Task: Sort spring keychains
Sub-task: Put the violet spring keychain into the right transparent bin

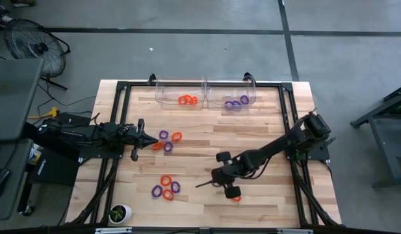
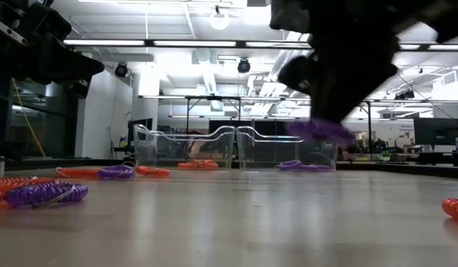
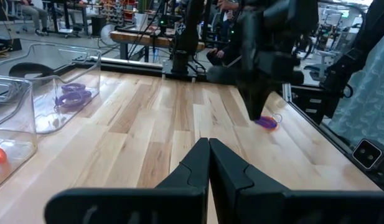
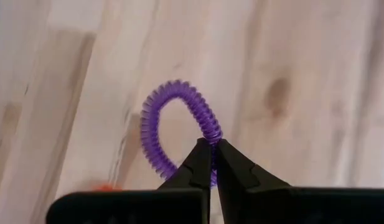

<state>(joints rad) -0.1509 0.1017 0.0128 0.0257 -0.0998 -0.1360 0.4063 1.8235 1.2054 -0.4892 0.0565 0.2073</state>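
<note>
Near the table's front right, the right pincer [image 4: 211,149] is clamped on a purple, tightly coiled spring keychain [image 4: 173,124].

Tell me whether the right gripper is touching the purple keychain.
Touching. The right wrist view shows the right gripper with its fingertips pinched shut on the coil of the purple keychain, which loops out beyond them above the table.

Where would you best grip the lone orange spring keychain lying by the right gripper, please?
Pinch the orange spring keychain across one side of its coil, from straight above, one finger inside the ring, one outside. It lies flat on the table, leaving a sideways approach little to catch.
</note>
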